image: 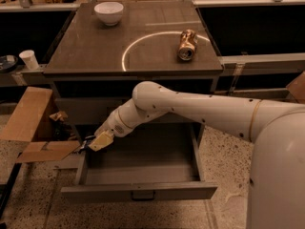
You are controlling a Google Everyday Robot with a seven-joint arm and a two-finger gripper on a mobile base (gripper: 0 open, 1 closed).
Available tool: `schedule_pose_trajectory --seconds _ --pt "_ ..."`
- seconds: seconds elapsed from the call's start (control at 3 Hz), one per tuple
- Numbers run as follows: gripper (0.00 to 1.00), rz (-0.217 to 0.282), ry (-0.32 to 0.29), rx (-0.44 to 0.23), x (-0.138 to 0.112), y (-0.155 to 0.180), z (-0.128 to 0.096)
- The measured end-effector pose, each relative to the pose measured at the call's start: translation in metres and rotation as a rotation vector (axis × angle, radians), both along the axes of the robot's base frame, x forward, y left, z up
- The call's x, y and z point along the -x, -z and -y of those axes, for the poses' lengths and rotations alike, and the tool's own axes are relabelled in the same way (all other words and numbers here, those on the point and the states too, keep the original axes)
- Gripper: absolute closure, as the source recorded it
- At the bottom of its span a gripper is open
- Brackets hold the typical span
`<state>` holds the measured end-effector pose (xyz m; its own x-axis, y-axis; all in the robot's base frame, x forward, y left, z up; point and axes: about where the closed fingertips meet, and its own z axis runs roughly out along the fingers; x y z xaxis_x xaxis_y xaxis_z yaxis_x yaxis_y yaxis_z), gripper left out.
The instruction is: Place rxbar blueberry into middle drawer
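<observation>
Snack bar held at the left edge of the open drawer, not yet let go.

Nearest, the drawer (138, 191) stands pulled well out, front panel toward the camera and its long grey tray open behind it. The gripper (97, 142) hangs low at the tray's left wall, narrowed onto the snack bar (86, 145), whose dark blue end pokes out to the left. Whether that end is over the wall or just outside it I cannot tell. To do this well, I judge the bar should be carried right, toward the middle of the tray, lowered near the floor and kept flat before the fingers part. Dropped here, it could catch the wall and fall by the cardboard (28, 123). Farther back, the crushed can (187, 44) and the bowl (108, 12) sit well apart on the cabinet top (95, 51).
</observation>
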<state>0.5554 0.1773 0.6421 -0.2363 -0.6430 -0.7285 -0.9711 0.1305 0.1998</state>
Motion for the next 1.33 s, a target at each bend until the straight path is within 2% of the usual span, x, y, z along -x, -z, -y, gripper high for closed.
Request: schedule_pose_trajectory --seconds 0.33,0.67,1.0,1.33 --pt "1.0 0.0 0.0 0.0 0.0 0.0 0.0" --pt "1.0 -0.013 0.028 0.095 0.002 0.034 0.0" --pt "1.0 -0.045 0.085 0.146 0.007 0.089 0.011" --pt "1.0 -0.069 0.162 0.168 0.008 0.134 0.032"
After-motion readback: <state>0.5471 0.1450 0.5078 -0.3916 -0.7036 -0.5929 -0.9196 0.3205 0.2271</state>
